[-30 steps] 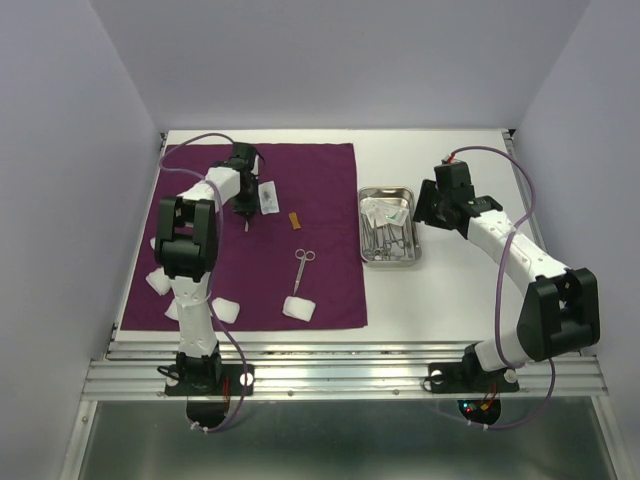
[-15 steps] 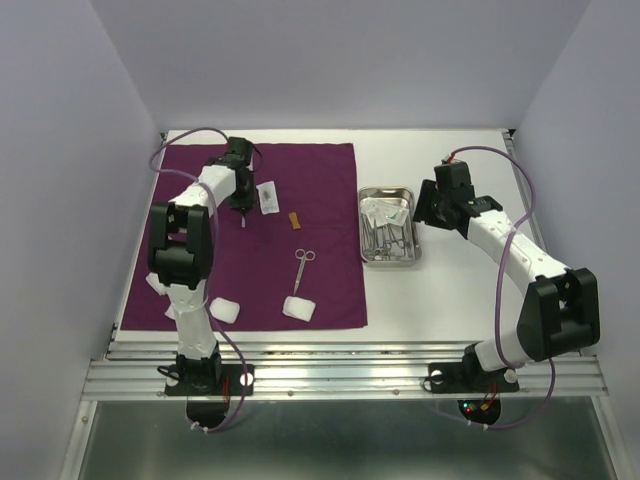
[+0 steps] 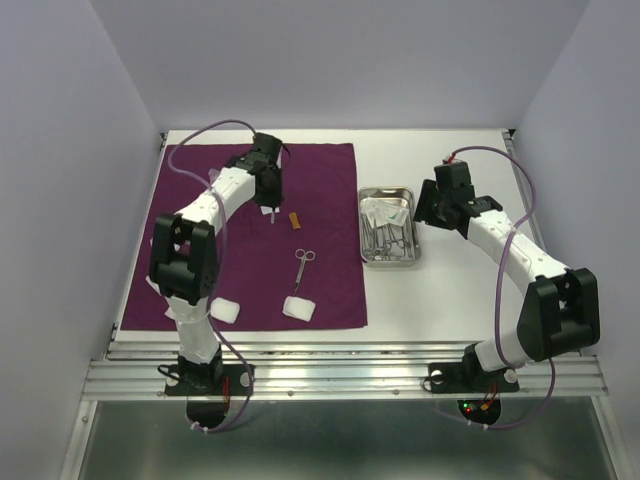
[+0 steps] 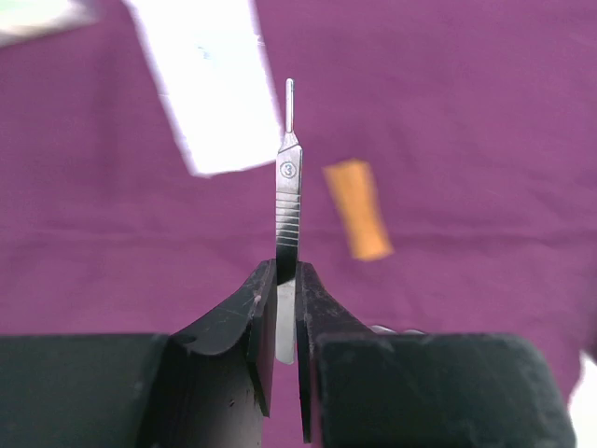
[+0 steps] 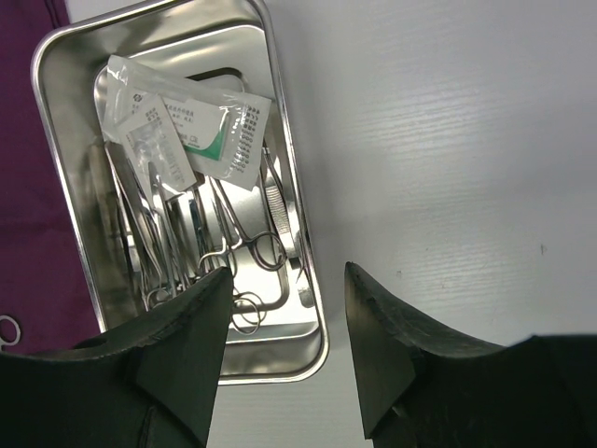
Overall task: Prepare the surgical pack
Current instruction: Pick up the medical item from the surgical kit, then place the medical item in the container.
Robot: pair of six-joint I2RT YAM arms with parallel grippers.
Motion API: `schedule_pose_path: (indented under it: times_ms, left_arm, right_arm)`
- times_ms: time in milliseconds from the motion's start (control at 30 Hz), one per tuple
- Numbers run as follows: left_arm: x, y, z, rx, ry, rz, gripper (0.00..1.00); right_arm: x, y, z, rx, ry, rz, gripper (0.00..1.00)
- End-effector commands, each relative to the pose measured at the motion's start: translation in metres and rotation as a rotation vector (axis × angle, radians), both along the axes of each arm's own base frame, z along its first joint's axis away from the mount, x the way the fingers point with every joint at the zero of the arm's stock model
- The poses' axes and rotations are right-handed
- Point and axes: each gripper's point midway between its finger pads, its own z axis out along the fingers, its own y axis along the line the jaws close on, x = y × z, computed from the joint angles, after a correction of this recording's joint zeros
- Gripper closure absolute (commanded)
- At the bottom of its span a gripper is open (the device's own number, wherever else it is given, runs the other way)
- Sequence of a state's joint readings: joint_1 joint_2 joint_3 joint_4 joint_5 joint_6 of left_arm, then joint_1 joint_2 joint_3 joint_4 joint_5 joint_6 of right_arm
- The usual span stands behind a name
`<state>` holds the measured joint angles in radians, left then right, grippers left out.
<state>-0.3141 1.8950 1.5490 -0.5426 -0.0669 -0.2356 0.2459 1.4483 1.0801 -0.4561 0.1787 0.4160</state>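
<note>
Top view: the purple drape [image 3: 320, 170] lies spread flat on the left half of the surface [image 3: 460, 290]. The left gripper [image 3: 272, 208] hangs over its far half, with an orange strip [image 3: 294, 220] just beside it. Scissors [image 3: 303, 268] lie on the cloth nearer to me, and two gauze pads [image 3: 298, 307] sit by the front edge. The steel tray [image 3: 389, 259] stands on bare surface just right of the drape, with the right gripper [image 3: 420, 210] at its right rim.

Left wrist: the left gripper [image 4: 286, 280] is clamped narrow on a flat steel scalpel handle [image 4: 288, 205] stamped 3, which points straight out from the jaws. Below it I see the drape [image 4: 466, 112], a white packet [image 4: 210, 84] and the orange strip [image 4: 357, 207].

Right wrist: the right gripper [image 5: 287, 273] is spread wide and holds nothing, over the tray's right wall. The tray [image 5: 56, 140] holds two packets [image 5: 187, 126] lying on top of ring-handled instruments [image 5: 224, 243]. The drape's edge [image 5: 23, 140] shows at far left.
</note>
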Motion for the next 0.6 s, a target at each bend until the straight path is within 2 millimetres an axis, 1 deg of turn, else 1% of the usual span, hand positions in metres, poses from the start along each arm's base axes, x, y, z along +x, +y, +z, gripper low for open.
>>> schedule_pose_path:
  times_ms: [0, 33, 100, 133, 167, 200, 267, 300, 433, 533, 567]
  left_arm:
    - [-0.009, -0.045, 0.045, -0.132, -0.075, -0.035, 0.92]
    - [-0.010, -0.051, 0.047, -0.145, -0.082, -0.035, 0.92]
    - [-0.016, -0.080, 0.055, -0.214, -0.090, -0.075, 0.92]
    - [-0.017, -0.088, 0.057, -0.230, -0.092, -0.080, 0.92]
    - [-0.017, -0.100, 0.063, -0.261, -0.102, -0.086, 0.92]
    - [-0.021, -0.113, 0.063, -0.275, -0.098, -0.107, 0.92]
    - [-0.024, -0.129, 0.066, -0.310, -0.097, -0.121, 0.92]
    - [-0.024, -0.139, 0.070, -0.339, -0.106, -0.138, 0.92]
    - [-0.034, -0.180, 0.073, -0.447, -0.090, -0.188, 0.92]
    - [-0.034, -0.201, 0.078, -0.496, -0.094, -0.205, 0.92]
    - [-0.039, -0.212, 0.081, -0.515, -0.090, -0.215, 0.92]
  right_arm:
    - [0.013, -0.003, 0.030, 0.007, -0.099, -0.027, 0.43]
    - [0.013, -0.003, 0.031, 0.008, -0.103, -0.027, 0.43]
    - [0.013, -0.003, 0.030, 0.009, -0.102, -0.028, 0.43]
    - [0.012, -0.003, 0.030, 0.009, -0.100, -0.026, 0.43]
    - [0.012, -0.003, 0.030, 0.010, -0.100, -0.027, 0.43]
    - [0.012, -0.003, 0.029, 0.008, -0.099, -0.028, 0.43]
    - [0.011, -0.003, 0.030, 0.010, -0.100, -0.027, 0.43]
    - [0.011, -0.004, 0.030, 0.008, -0.101, -0.027, 0.43]
    - [0.009, -0.005, 0.030, 0.003, -0.103, -0.030, 0.43]
    - [0.008, -0.006, 0.030, 0.000, -0.105, -0.033, 0.43]
    - [0.007, -0.007, 0.030, 0.000, -0.104, -0.035, 0.43]
